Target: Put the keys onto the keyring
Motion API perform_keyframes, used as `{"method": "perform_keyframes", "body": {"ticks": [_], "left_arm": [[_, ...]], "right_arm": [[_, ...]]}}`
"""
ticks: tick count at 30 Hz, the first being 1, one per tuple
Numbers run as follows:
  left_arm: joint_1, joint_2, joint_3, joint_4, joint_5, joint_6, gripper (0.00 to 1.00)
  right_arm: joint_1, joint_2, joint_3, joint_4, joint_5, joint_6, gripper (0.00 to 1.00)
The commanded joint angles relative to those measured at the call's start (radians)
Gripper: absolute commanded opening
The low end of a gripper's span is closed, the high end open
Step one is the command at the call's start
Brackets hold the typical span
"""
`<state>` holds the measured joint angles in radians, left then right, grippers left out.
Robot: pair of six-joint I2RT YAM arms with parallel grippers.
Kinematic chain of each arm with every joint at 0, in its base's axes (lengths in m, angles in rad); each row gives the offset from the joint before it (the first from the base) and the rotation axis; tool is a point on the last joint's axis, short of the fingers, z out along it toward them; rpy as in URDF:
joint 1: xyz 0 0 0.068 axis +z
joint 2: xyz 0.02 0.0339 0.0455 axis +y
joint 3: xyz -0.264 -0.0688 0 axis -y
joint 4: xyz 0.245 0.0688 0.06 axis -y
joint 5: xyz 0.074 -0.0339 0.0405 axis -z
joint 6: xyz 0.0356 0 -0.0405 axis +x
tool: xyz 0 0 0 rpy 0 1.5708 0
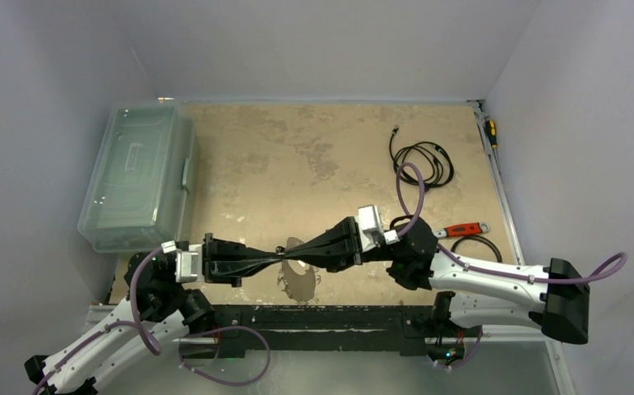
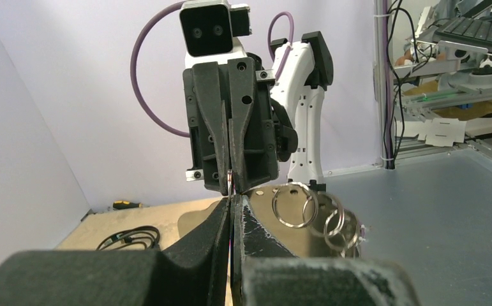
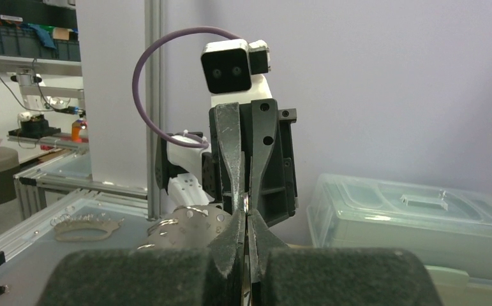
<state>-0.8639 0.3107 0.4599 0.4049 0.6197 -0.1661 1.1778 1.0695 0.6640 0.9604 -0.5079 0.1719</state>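
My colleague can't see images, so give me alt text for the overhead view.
The left end effector and right end effector, both shut, meet tip to tip near the front of a tan table, close to the silvery keyring. A clear bin sits far left; a coiled black cable and red-handled wrench lie right.

Tiny silvery piece (image 2: 230, 183) between left end effector (image 2: 231, 205) and right end effector (image 2: 229, 167), too small to identify

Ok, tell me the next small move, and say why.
Probably open the left gripper to let go while the right gripper keeps its hold: both are shut tip to tip on one small shiny piece, the keyring beside them. A fast pull could lose it.
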Motion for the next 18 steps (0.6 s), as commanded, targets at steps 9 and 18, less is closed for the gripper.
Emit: {"method": "perform_keyframes", "body": {"ticks": [9,18], "left_arm": [[0.008,-0.028,0.071,-0.180,-0.191,0.077,0.82],[0.008,-0.052,0.122,-0.331,-0.267,0.162,0.79]], "right_arm": [[0.005,-0.066,0.216,-0.481,0.137,-0.148,0.00],[0.005,-0.043,0.428,-0.992,0.339,-0.218,0.00]]}}
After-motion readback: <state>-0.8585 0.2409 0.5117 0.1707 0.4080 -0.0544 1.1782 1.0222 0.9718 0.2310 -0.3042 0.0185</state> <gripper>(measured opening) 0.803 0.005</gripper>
